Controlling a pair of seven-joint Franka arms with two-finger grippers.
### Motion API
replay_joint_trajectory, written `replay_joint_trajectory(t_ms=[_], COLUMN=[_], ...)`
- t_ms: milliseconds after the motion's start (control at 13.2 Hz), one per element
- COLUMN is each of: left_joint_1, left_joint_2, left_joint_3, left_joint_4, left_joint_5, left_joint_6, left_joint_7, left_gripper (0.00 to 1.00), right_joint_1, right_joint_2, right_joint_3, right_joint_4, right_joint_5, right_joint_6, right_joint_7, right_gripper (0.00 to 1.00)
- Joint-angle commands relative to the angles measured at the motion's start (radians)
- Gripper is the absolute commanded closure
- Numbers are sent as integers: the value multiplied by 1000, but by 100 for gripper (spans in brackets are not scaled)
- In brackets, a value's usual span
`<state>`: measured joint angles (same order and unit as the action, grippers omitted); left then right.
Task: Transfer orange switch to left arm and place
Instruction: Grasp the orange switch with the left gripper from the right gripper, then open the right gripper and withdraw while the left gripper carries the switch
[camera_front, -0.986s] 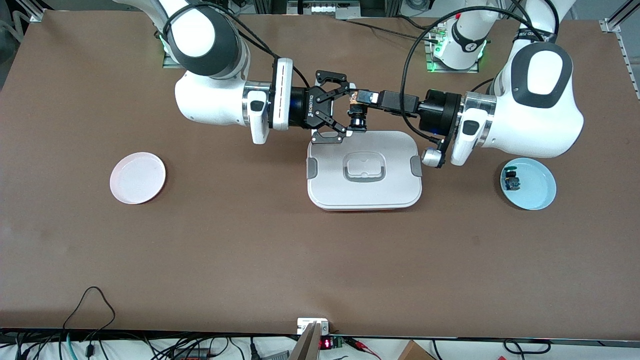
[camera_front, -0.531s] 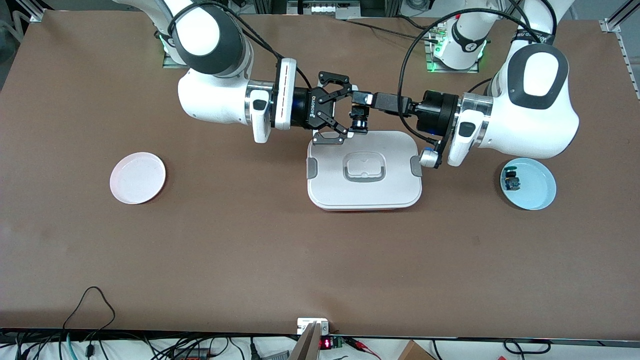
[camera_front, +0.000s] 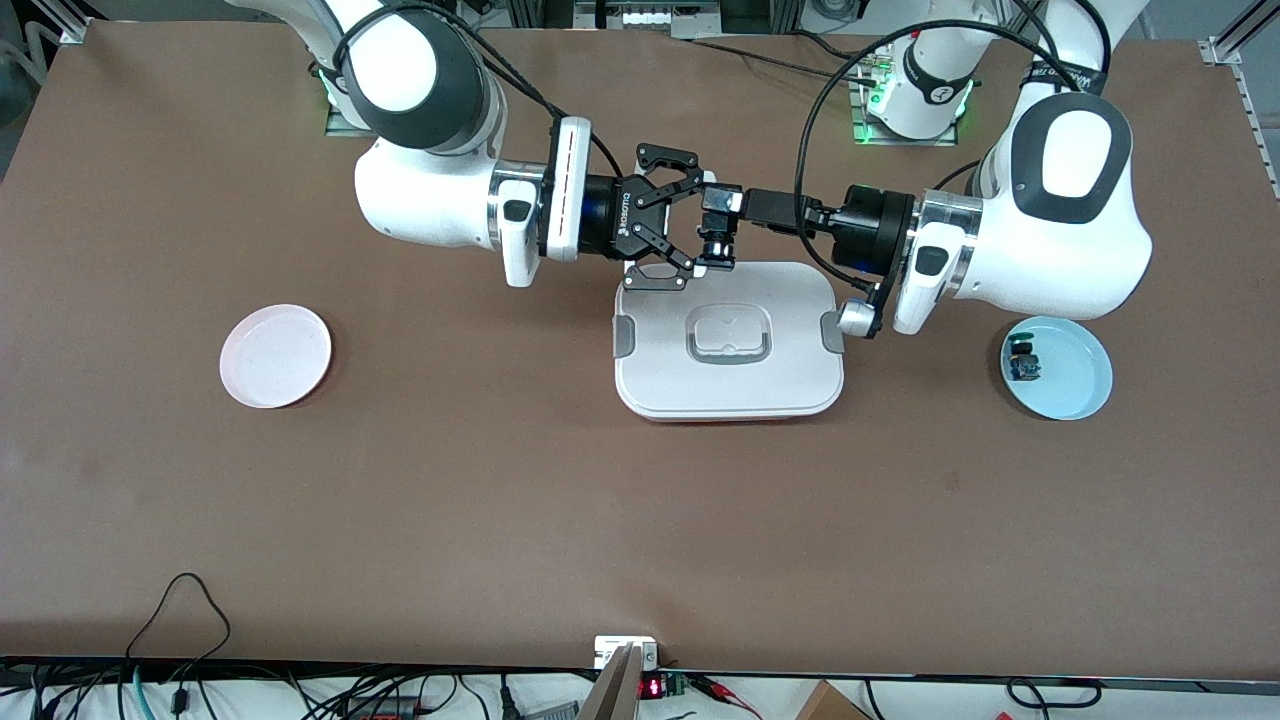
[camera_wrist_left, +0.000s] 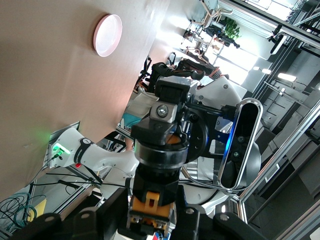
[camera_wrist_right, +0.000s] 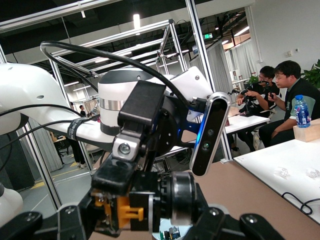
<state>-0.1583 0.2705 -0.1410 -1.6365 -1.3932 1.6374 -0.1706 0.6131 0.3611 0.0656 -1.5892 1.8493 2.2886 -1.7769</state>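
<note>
The orange switch (camera_front: 716, 243), a tiny black cylinder with an orange base, is held in the air over the edge of the white lidded box (camera_front: 780, 380) that lies toward the robots' bases. My left gripper (camera_front: 717, 204) is shut on its orange end. My right gripper (camera_front: 700, 222) is open, with one finger on each side of the switch and not touching it. In the left wrist view the switch (camera_wrist_left: 155, 185) sits between the left fingers, its black end pointing at the right gripper. In the right wrist view the switch (camera_wrist_right: 145, 207) lies crosswise between the spread right jaws.
A pink plate (camera_front: 275, 355) lies toward the right arm's end of the table. A blue plate (camera_front: 1075, 385) holding a small blue-and-green component (camera_front: 1023, 362) lies toward the left arm's end. Cables run along the table edge by the bases.
The two grippers have come closer together over the box edge. The left arm has carried the switch a little farther in between the right gripper's open fingers.
</note>
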Motion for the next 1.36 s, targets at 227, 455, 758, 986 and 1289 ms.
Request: replay_joint_trajectory(t_ms=[227,455,758,986,1289], left_joint_1=[6,10,23,25,43], left_joint_2=[-5,-5,-5,-5,-7], left_joint_3=[0,1,1,1,6], left_joint_4=[9,12,12,15,18], left_joint_5=[-18,-18,-18,-18,-7], left_joint_6=[7,4,-2,-2,-25], left_joint_7=[-7,-13,-15,-17,-7], left_gripper=[100,100,100,100,100], right_joint_1=[22,20,20,19,16], right_joint_2=[-5,-7,-8,-13,-17], right_joint_3=[-9,-9,-9,-9,-9], right_joint_4=[0,-3,-5,-5,-15], right_joint_5=[11,22,22,22,19], right_joint_6=[9,8,6,6,5], right_joint_7=[-24,-19,-18,-15,-18], right_gripper=[85,0,0,0,0])
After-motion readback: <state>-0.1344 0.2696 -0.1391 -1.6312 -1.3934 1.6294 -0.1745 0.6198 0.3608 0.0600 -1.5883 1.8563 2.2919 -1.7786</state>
